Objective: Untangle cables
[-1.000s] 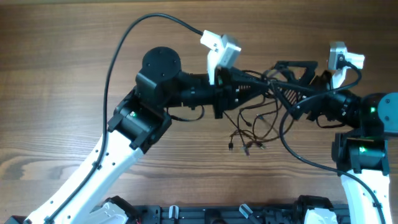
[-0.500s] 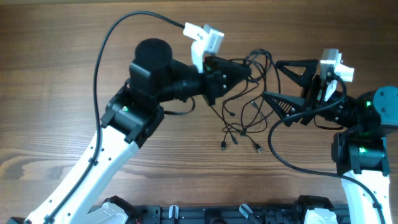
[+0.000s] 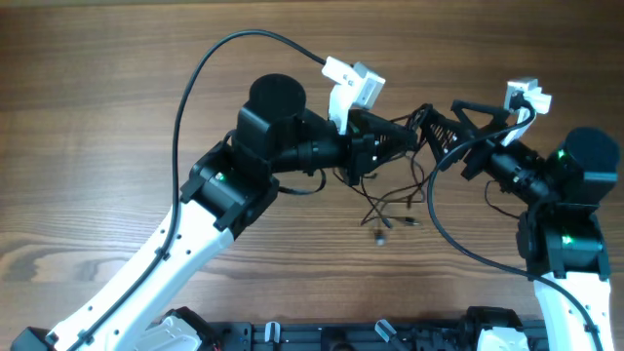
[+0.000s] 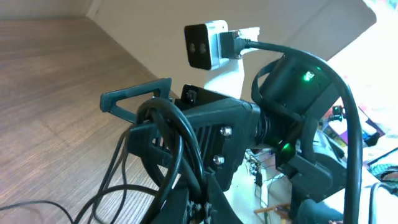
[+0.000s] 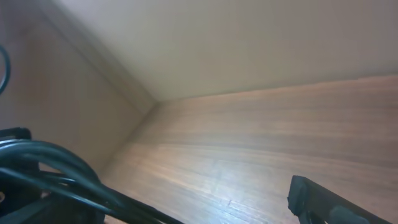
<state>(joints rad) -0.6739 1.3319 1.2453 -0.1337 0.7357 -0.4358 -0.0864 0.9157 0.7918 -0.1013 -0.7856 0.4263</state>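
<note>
The cables point(image 3: 382, 203) are a bunch of thin dark cords held up off the wooden table, with loose ends and small plugs point(image 3: 380, 234) dangling below. My left gripper point(image 3: 403, 137) is shut on the bunch; its wrist view shows the jaws point(image 4: 202, 208) pinched on cords point(image 4: 118, 168). My right gripper point(image 3: 441, 123) is open, right next to the left one, with cords looped over one finger point(image 4: 134, 99). In the right wrist view its jaws point(image 5: 180, 190) are wide apart, and cords point(image 5: 56, 158) lie across the left finger.
The wooden table point(image 3: 117, 88) stretches on all sides. Thick black arm cables point(image 3: 210, 54) arc over the left arm and loop beside the right arm point(image 3: 439, 210). A black rail point(image 3: 322, 336) runs along the front edge.
My left gripper has sunk a little with the cords, close to the right gripper. The right gripper has moved down and turned. The bunch now hangs tighter, plugs under the two grippers.
</note>
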